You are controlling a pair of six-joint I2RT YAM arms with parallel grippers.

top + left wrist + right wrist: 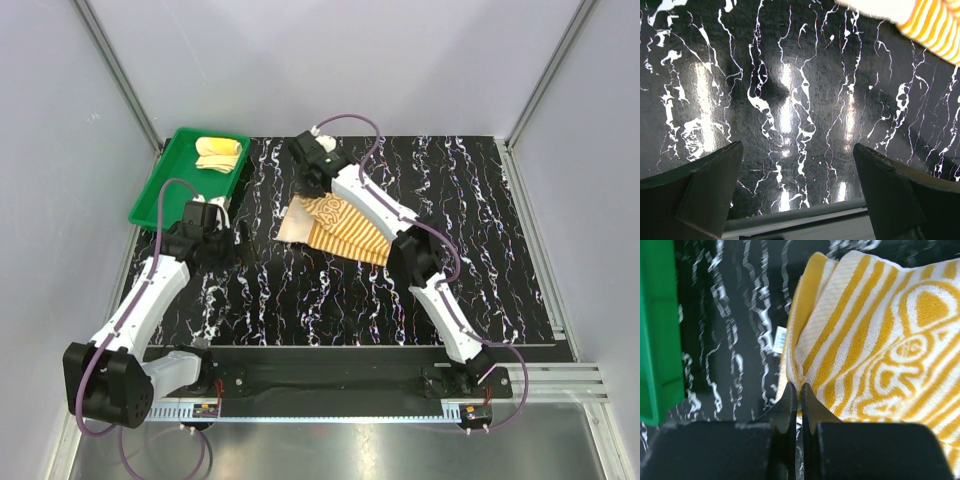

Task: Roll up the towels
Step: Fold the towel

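The black marbled surface [480, 260] carries the striped towel [345, 232], which lies loosely folded near the middle with its pale back showing at the left edge. A green tray [160, 185] at the far left corner holds the pale yellow towel [218, 153] (bundled up). The right pincer [801, 401] is clamped on the striped towel's edge. The left pincer [796, 150] gapes wide over bare surface near the tray.

Overhead view looks down; 2 close wrist views share striped towel [865, 340].
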